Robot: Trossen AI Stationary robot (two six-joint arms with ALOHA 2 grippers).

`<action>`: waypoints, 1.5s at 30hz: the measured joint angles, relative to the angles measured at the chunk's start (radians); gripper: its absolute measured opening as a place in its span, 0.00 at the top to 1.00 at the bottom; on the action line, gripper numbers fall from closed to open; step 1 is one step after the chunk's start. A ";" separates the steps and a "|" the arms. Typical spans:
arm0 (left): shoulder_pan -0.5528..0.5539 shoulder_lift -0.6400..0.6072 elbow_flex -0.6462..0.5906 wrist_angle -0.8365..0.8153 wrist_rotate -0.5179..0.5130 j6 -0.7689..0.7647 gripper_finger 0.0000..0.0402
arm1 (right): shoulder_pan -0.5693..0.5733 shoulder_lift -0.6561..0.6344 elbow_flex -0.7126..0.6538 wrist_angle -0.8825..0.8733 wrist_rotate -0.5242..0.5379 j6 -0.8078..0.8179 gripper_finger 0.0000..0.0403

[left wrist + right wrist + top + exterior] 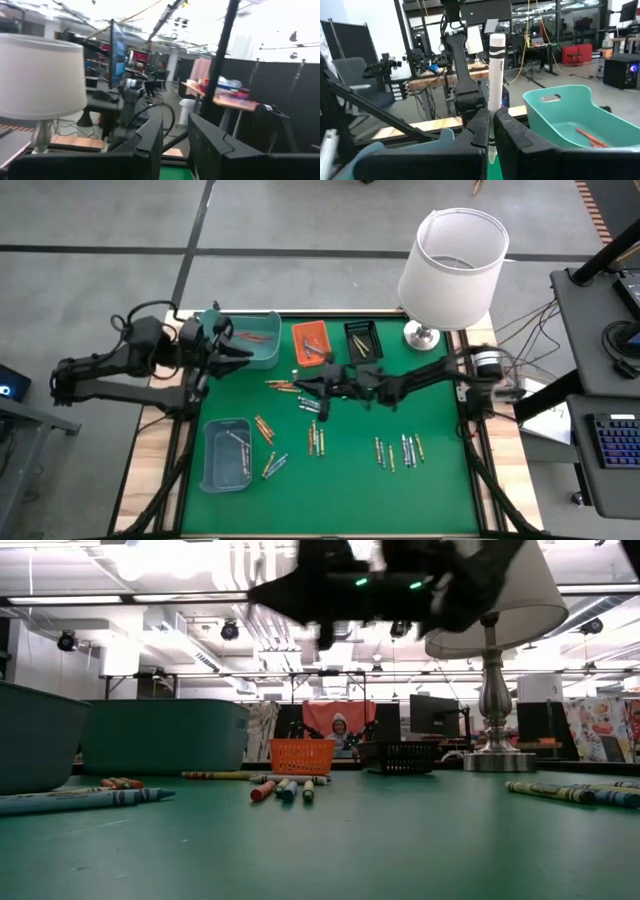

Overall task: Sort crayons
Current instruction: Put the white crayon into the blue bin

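Note:
Many crayons lie in loose groups on the green mat [395, 450] [262, 427] [285, 788]. My right gripper [318, 395] hovers over the mat's middle and is shut on a white crayon [496, 70] with black bands. My left gripper [232, 345] is open and empty, raised beside the big teal tray [250, 340] at the far left. In its own wrist view, the left gripper [175, 145] looks level across the table with nothing between the fingers. A few red crayons [590, 135] lie in the teal tray. My right gripper pinches the white crayon by its lower part [491, 125] between its two fingers. The fingers come about level from the table's right and lie across the crayon. The crayon stands roughly upright above the fingers, lifted clear of the mat.
A small orange tray [310, 343] and a small black tray [362, 340] stand at the far edge, beside the teal tray. A blue-grey tray [226, 452] holding a few crayons sits at the near left. A lamp [450, 265] stands at the far right corner.

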 joint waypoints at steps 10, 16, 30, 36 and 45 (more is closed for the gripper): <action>-0.020 -0.007 0.000 0.002 -0.036 0.079 0.82 | 0.019 0.347 0.447 -0.003 -0.156 -0.053 0.97; -0.021 -0.007 0.000 0.002 -0.036 0.077 0.82 | 0.020 0.501 0.639 -0.019 -0.210 -0.052 0.97; -0.021 0.000 0.000 0.004 -0.037 0.089 0.82 | 0.048 0.678 0.952 -0.310 -0.288 -0.070 0.97; -0.021 0.014 0.000 0.003 -0.051 0.106 0.82 | 0.067 0.681 0.974 -0.406 -0.288 -0.143 0.97; -0.020 0.047 0.000 0.002 -0.054 0.109 0.82 | 0.068 0.681 0.976 -0.440 -0.287 -0.142 0.97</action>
